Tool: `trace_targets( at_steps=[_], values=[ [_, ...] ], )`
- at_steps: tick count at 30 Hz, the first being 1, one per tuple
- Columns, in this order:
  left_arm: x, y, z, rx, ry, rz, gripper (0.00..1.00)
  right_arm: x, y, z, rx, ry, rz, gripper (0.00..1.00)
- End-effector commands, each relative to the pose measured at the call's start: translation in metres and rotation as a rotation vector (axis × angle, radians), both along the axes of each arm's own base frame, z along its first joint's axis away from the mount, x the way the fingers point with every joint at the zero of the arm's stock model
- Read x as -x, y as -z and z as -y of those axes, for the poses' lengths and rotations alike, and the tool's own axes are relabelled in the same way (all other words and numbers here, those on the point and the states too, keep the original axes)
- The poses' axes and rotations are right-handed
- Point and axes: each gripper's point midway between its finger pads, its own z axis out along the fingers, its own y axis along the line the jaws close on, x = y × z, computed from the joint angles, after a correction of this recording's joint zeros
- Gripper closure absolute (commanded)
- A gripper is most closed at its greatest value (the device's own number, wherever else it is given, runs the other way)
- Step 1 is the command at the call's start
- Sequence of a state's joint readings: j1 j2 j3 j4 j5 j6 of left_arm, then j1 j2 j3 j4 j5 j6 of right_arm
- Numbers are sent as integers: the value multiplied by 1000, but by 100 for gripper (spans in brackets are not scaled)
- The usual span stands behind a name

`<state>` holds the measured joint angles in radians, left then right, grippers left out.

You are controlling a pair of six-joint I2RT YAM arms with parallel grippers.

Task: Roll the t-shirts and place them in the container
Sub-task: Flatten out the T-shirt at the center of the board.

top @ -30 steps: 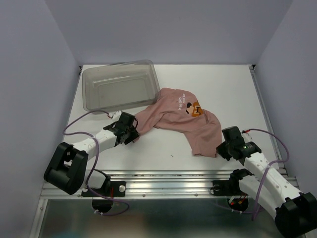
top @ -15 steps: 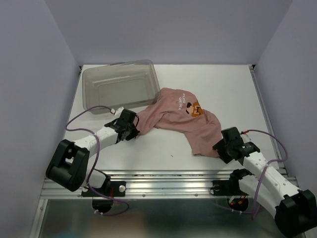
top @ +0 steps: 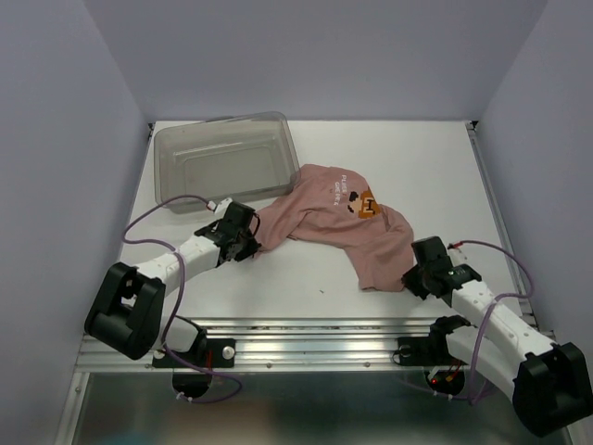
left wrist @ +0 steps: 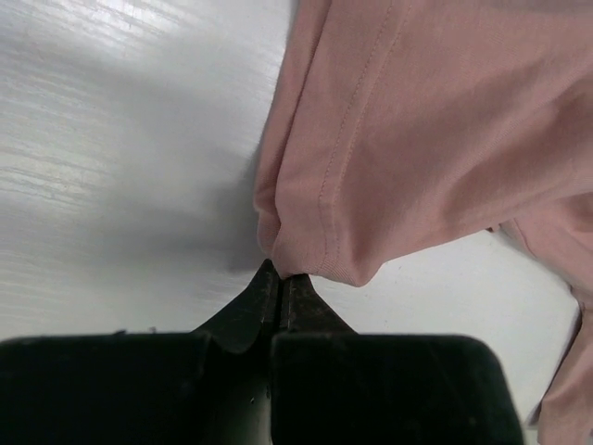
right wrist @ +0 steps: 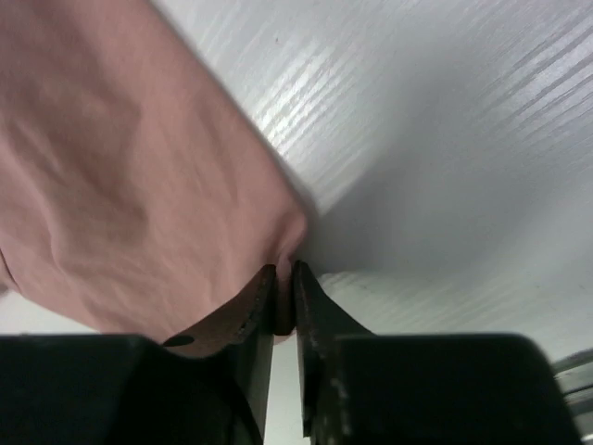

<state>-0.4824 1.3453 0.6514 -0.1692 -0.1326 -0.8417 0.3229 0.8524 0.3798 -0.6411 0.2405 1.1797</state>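
**Edges and clearance**
- The table is enclosed by pale walls on its left, far and right sides. A metal rail runs along the near edge.
- Bare surface lies to the right of the t-shirt and beyond it, up to the far wall. A further strip lies between the garment and the rail.
- The far-left corner is occupied by a clear plastic bin. The bin's near-right corner sits just beside the shirt's far-left edge. Contact between the two cannot be confirmed.

**Item count**
- T-shirts: one.
- Bins: one.
- Arms: two, each trailing a purple cable.

**Garment condition**
- The colour is dusty pink, and the shirt lies crumpled and unrolled, about mid-table.
- It stretches diagonally from beside the bin toward the near right.
- A small orange-and-dark graphic faces up, with a few short lines of print next to it.
- In the left wrist view a stitched hem runs along a folded edge of the t-shirt.

**Gripper state**
- The left gripper is at the shirt's left extremity. Its fingers are pressed together, with the hem fold pinched at the very tips.
- The right gripper is at the shirt's near-right corner. Its jaws stand nearly closed, and pink fabric fills the narrow slot between them.
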Motion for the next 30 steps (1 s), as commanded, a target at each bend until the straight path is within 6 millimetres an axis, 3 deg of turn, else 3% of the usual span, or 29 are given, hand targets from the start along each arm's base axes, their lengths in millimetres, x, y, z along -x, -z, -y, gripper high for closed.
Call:
trace_targets(
  at_steps=[1,2,5,6,7,8,9,10,11,12,13,14,15,16,17,18,19,21,23,24,27,28,30],
  values=[
    [-19,-40,10,12,55,102,100,-36,-20,6,65,3,132,92],
    [-25,-57,18,42,86,132,100,-56,-48,9,94,21,215,99],
    [-35,-92,30,69,156,207,100,-89,-104,18,179,27,371,99],
    [-44,-122,35,89,169,270,100,-107,-148,25,216,66,476,99],
    [-47,-136,35,79,192,303,100,-115,-169,30,268,58,511,99],
    [-56,-169,37,87,193,366,100,-123,-194,39,314,92,564,99],
    [-60,-187,38,86,198,400,100,-130,-217,41,334,102,607,99],
    [-63,-202,38,81,201,431,100,-137,-259,44,356,110,684,99],
    [-66,-217,36,58,212,459,100,-144,-283,44,371,113,739,99],
    [-72,-250,37,68,211,524,100,-149,-305,43,379,105,786,99],
    [-75,-265,37,65,212,555,100,-151,-323,46,420,85,810,99],
    [-78,-280,34,46,212,588,100,-158,-360,44,417,92,871,99],
    [-81,-313,34,59,206,656,100,-160,-379,43,423,84,899,99],
    [-82,-327,33,60,203,687,100,-163,-396,42,452,62,916,99],
    [-83,-344,30,56,192,725,100,-166,-429,39,443,56,975,99],
    [-82,-373,26,52,184,791,100,-167,-444,42,454,59,997,99],
    [-83,-391,22,53,164,843,100,-160,-478,43,460,64,1059,99],
    [-73,-428,12,56,149,943,100,-156,-505,43,476,49,1108,99],
    [-64,-453,6,61,143,1011,100,-145,-535,47,482,60,1169,99],
    [-55,-474,2,76,136,1061,100,-131,-563,50,473,76,1235,99],
    [-35,-508,-8,86,140,1139,100,-102,-603,58,490,88,1333,99],
    [-30,-515,-8,87,156,1156,100,-82,-625,64,491,104,1393,99],
    [-12,-538,-14,107,165,1212,100,-62,-645,69,494,111,1449,99]
  ],
)
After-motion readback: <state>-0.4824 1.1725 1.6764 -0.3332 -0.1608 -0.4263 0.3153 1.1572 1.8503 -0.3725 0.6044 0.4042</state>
